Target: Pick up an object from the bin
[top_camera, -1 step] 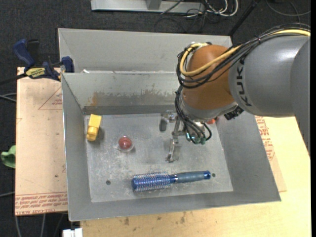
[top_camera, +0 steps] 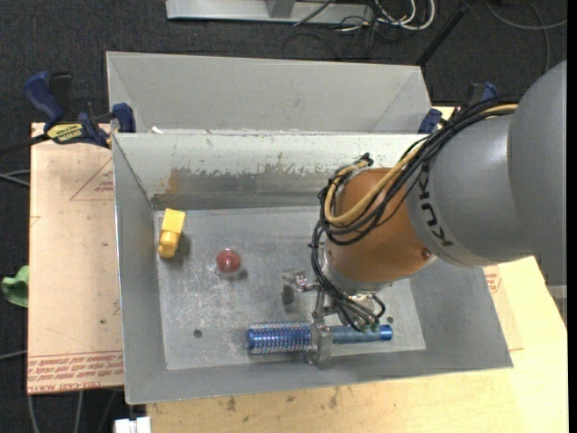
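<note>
Blue bristle brush [top_camera: 279, 337], gripper [top_camera: 321, 343] on it, grasp step; can't tell the jaws' state. Probably needs a firm pinch, then a lift.

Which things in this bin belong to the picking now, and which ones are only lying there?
In the job: blue brush, near the front wall, at the arm's tip.
Lying about: yellow block, far left; red ball, right of it.

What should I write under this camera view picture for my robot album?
Gripper low over a blue bristly brush in the grey bin; a yellow block and red ball lie farther left.
</note>
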Available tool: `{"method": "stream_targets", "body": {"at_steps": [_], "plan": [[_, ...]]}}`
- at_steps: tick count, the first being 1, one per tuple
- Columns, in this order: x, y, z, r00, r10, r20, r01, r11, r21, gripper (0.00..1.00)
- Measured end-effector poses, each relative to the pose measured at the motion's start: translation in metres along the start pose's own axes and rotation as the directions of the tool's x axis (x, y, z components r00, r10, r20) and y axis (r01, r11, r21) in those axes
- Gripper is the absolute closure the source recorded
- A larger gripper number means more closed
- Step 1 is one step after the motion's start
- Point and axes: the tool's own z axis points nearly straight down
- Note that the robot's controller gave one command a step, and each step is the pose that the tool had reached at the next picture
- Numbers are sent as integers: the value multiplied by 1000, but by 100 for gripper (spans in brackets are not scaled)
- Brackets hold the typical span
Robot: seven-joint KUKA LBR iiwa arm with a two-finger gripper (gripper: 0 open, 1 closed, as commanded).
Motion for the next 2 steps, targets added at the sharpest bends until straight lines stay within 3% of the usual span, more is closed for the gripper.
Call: {"method": "stream_targets", "body": {"at_steps": [1,2], "plan": [[-2,-1,-2,1000,1,6,-1,1000,1,100],[2,10,-131,999,-28,15,28,1000,2,100]]}}
